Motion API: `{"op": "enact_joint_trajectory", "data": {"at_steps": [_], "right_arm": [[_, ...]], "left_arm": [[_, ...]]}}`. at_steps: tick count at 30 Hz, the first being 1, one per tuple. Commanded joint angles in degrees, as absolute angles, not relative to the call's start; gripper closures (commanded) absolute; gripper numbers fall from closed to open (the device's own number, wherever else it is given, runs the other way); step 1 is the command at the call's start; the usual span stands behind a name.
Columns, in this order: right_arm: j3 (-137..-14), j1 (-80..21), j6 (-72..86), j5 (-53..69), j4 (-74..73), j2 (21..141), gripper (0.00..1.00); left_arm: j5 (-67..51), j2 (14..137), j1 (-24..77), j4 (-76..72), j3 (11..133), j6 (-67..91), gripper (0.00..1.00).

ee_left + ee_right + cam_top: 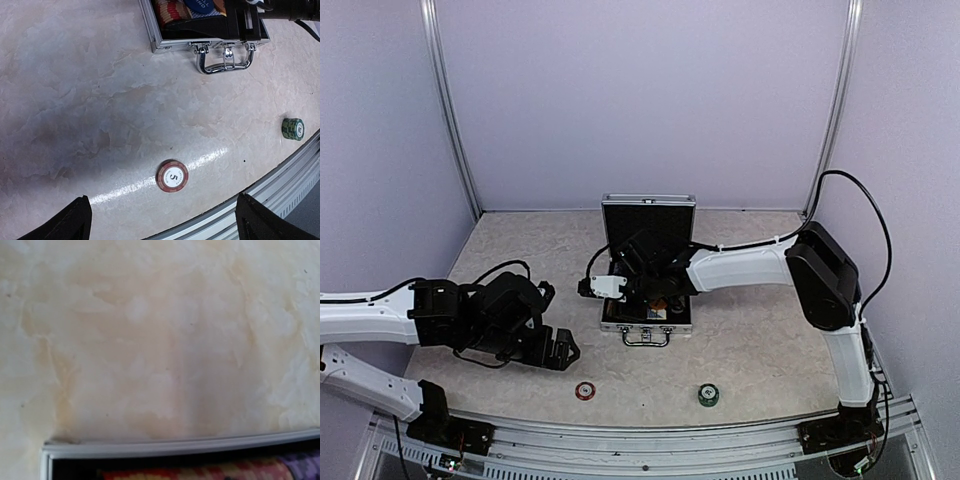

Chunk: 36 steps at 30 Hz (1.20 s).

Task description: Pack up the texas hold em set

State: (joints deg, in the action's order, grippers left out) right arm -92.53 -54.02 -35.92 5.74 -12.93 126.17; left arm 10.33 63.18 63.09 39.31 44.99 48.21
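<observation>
Wide beige marbled tabletop (750, 330), and the right arm's long white link (740, 268) reaches across it, hanging right over the open silver aluminium case (650, 218), whose black-lined lid stands upright at the back. That's the first worry: one swing backward from that arm could clip the lid and slam it down, or shove the whole case off its spot. The right gripper (596, 288) sits over the case's left edge. Its fingers don't show in its own camera, only bare table and the case rim, but they're apart.

Over to the left gripper (162, 200), raised near the front of the table, black fingers (75, 220) spread wide with nothing between them. If it carries anything to the case while the right arm is parked there, the two could meet. That's the crowding risk.

Inside the case, a row of red-and-orange striped chips (172, 10) and a blue round disc (202, 4) are already in, and the chrome handle (225, 60) faces front.

Two pieces are left out on the table. The short green chip stack (292, 129) sits just beside the front metal rail (280, 195), where a nudge could scatter it or knock it against the rail. And the red-and-white round chip marked 5 (172, 176) lies flat just ahead of the left fingers. It's thin, on a glossy surface, so I'd judge closing fingers could skid it away rather than catch it.
</observation>
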Motion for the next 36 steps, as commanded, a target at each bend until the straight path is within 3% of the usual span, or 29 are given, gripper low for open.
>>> {"op": "enact_joint_trajectory", "data": {"at_steps": [1,6,14,17,23,36], "right_arm": [[-91.1,-53.7,-36.4,2.4,-12.7,124.0,0.45],[-91.6,-53.7,-35.5,5.4,-13.6,121.2,0.27],[-92.9,-53.7,-32.0,8.7,-15.7,116.7,0.13],[-91.8,-53.7,-28.6,5.7,-14.5,114.3,0.01],[-81.9,-53.7,-14.3,-7.7,-5.5,104.2,0.0],[-60.1,-53.6,10.1,-0.7,-2.8,85.8,0.0]], "left_arm": [[9.7,63.6,63.3,38.2,44.1,47.7,0.01],[9.2,64.6,63.3,38.0,43.6,46.7,0.01],[7.5,67.6,64.0,37.0,44.0,44.6,0.01],[7.3,70.0,65.4,37.4,44.8,43.4,0.01],[9.1,78.8,69.1,38.6,48.0,41.4,0.01],[6.6,91.7,69.0,37.3,51.8,35.2,0.05]]}}
